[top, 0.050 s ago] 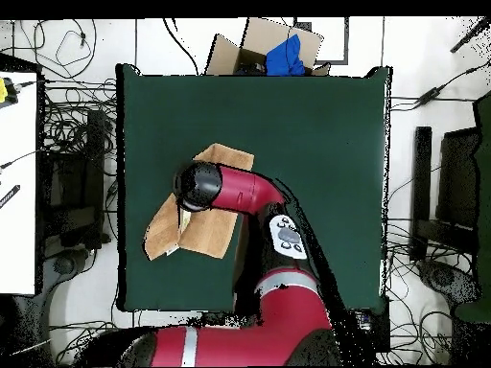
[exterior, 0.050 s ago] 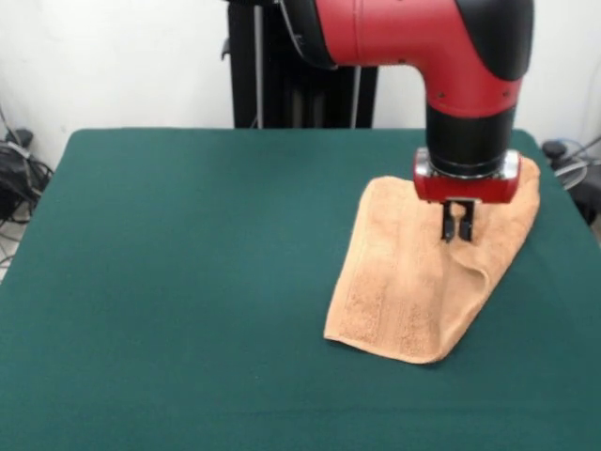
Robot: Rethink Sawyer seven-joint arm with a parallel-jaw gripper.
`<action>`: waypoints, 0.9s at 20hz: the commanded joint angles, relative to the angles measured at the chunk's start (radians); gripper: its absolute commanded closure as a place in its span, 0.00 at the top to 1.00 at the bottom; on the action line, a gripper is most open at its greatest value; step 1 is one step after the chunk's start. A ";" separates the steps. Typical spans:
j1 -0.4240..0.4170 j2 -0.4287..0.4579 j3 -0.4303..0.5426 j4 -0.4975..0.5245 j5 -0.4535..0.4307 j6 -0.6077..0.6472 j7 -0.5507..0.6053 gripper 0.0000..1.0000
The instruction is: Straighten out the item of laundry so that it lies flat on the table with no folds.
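Observation:
The item of laundry [exterior, 0.050 s ago: 404, 291] is a light orange-tan towel lying on the right side of the green table [exterior, 0.050 s ago: 188, 235]. It is folded over itself, and a raised ridge runs from its middle toward its near right edge. My gripper [exterior, 0.050 s ago: 457, 230] points straight down onto the top of that ridge, its narrow fingers shut on a pinch of the cloth. In the overhead view the towel [top, 0.050 s ago: 219, 161] lies left of the table's [top, 0.050 s ago: 316, 144] middle. The arm's [top, 0.050 s ago: 225, 187] black wrist covers its centre and hides the gripper there.
The towel's far right corner reaches close to the table's edge [exterior, 0.050 s ago: 549, 155]. Off the table stand a cardboard box [top, 0.050 s ago: 273, 48] with a blue thing in it, a white desk [top, 0.050 s ago: 19, 192], dark equipment [top, 0.050 s ago: 451, 192] and loose cables.

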 commanded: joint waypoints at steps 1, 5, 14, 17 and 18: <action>0.035 0.078 -0.014 -0.122 0.069 0.037 0.244 0.00; 0.048 0.123 -0.021 -0.170 0.085 0.025 0.250 0.00; 0.093 0.165 -0.054 -0.284 0.135 0.104 0.293 0.00; 0.104 0.173 -0.064 -0.306 0.147 0.116 0.299 0.00; 0.108 0.175 -0.066 -0.310 0.151 0.118 0.302 0.00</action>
